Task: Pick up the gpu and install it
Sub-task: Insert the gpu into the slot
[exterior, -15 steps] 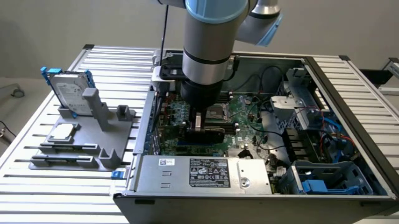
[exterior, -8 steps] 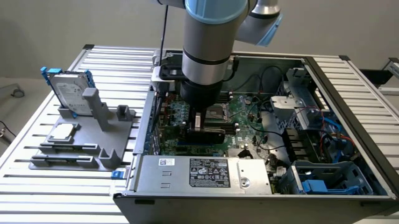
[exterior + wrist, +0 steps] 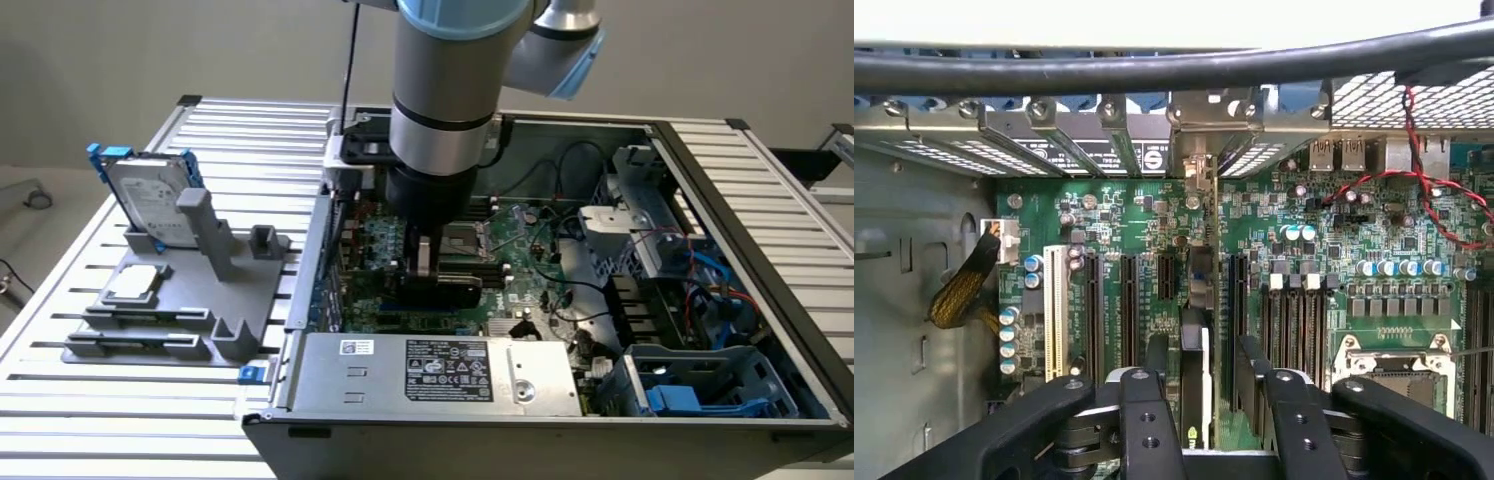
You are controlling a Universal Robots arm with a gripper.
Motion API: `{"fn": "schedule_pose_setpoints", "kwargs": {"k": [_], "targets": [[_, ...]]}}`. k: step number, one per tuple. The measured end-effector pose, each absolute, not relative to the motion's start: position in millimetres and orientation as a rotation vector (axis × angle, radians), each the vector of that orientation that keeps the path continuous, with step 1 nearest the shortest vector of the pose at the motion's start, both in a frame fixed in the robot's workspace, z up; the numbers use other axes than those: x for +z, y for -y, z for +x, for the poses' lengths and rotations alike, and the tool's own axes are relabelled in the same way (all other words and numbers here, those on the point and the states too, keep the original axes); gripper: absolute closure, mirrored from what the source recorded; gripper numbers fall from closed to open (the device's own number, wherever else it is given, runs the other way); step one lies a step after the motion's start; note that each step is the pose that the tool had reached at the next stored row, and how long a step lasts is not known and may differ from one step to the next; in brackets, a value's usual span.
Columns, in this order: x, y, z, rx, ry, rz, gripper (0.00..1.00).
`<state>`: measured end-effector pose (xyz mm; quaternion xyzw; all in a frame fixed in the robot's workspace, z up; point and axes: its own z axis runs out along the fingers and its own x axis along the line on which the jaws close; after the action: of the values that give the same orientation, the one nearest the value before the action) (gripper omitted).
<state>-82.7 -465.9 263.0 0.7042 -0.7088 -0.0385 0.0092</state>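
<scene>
Install step, release: gpu [image 3: 1194, 385] upright in motherboard [image 3: 1354, 230] slot, toward case [image 3: 914, 300] rear edge; gripper [image 3: 1202, 350] open astride it. Leaving calls for straight lift.

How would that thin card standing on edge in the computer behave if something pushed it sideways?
The gpu looks like a thin rigid board, so it is probably stiff rather than floppy. Standing on edge, plugged into the motherboard, it would likely lever at its base, not slide, so a side push seems risky. It is slim, so probably light.
</scene>
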Motion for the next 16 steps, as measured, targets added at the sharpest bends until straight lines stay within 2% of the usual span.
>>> {"fn": "schedule_pose_setpoints", "kwargs": {"k": [8,9,10,11,14,16], "targets": [[282,465,-83,-0.121,2.214,2.2,0.59],[284,465,-83,-0.121,2.214,2.2,0.61],[286,465,-83,-0.121,2.214,2.2,0.68],[288,465,-83,-0.121,2.214,2.2,0.68],[289,465,-83,-0.121,2.214,2.2,0.86],[289,465,-83,-0.121,2.214,2.2,0.89]]}}
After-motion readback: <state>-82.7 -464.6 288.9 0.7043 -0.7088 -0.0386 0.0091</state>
